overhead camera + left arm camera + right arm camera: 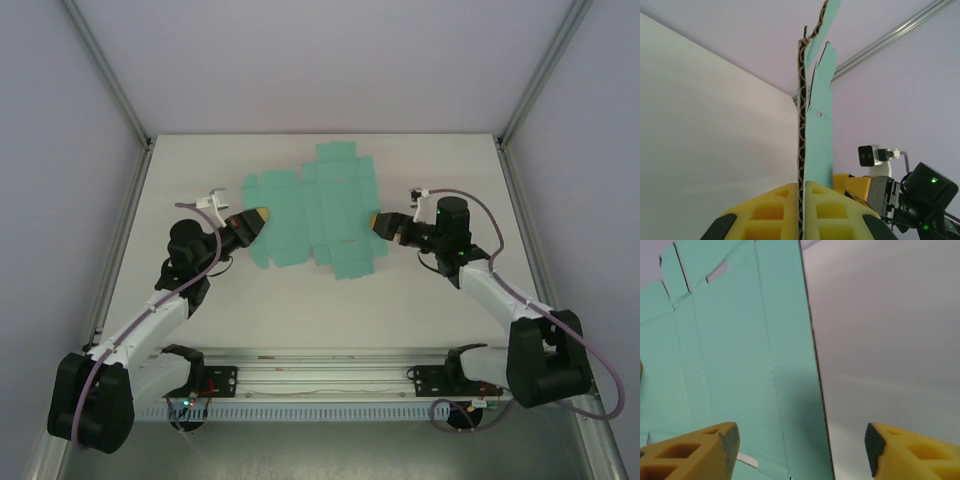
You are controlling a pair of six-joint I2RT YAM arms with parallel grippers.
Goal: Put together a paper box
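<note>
White surface (pixel 300 310) between pale walls lies beneath the paper box (pixel 320 215), an unfolded teal die-cut sheet held up in the air at the centre of the top view. The left gripper (pixel 258 217) pinches the sheet's left edge, likely to anchor it. The right gripper (pixel 378 222), jaws spread, straddles the sheet's right edge, perhaps lining up a grasp for folding.
</note>
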